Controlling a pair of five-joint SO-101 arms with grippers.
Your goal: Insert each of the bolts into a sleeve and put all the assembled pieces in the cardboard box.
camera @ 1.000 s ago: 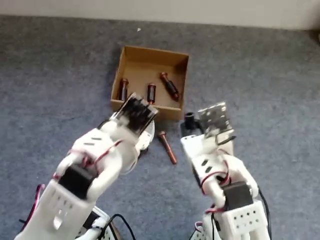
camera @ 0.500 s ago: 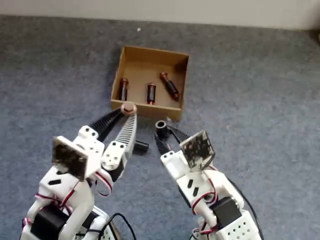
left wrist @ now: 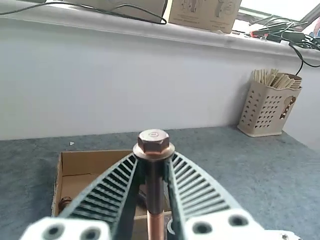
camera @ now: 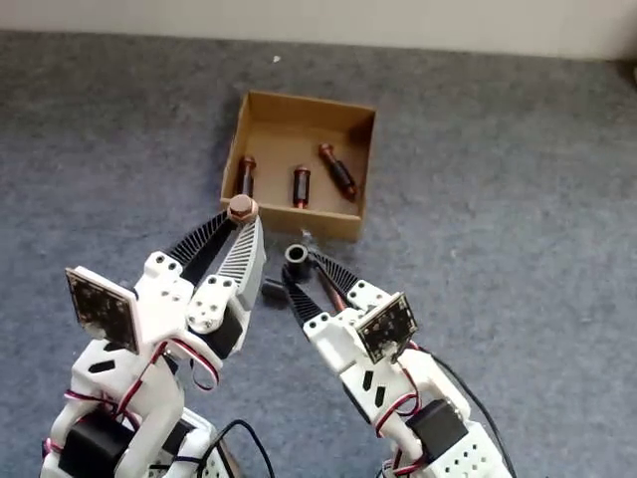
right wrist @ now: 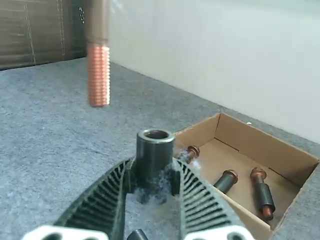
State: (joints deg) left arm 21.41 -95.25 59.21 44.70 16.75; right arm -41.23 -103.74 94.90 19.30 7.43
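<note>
My left gripper [camera: 239,221] is shut on a copper bolt [camera: 241,208], held upright with its hex head [left wrist: 153,142] on top, just in front of the cardboard box [camera: 299,134]. My right gripper [camera: 299,269] is shut on a black sleeve [camera: 297,254], open end up, a little to the right of the bolt and lower. In the right wrist view the bolt's threaded tip [right wrist: 98,75] hangs above and to one side of the sleeve [right wrist: 155,155]. Three assembled pieces [camera: 301,184] lie in the box.
A second black sleeve [camera: 274,289] lies on the grey carpet between the two arms. A copper bolt [camera: 331,287] lies partly hidden behind the right gripper. A perforated holder of sticks [left wrist: 270,105] stands by the far wall.
Both arms have come up from the carpet. The left one raised the bolt in front of the box, and the right one carried its sleeve left, closer to the bolt.
</note>
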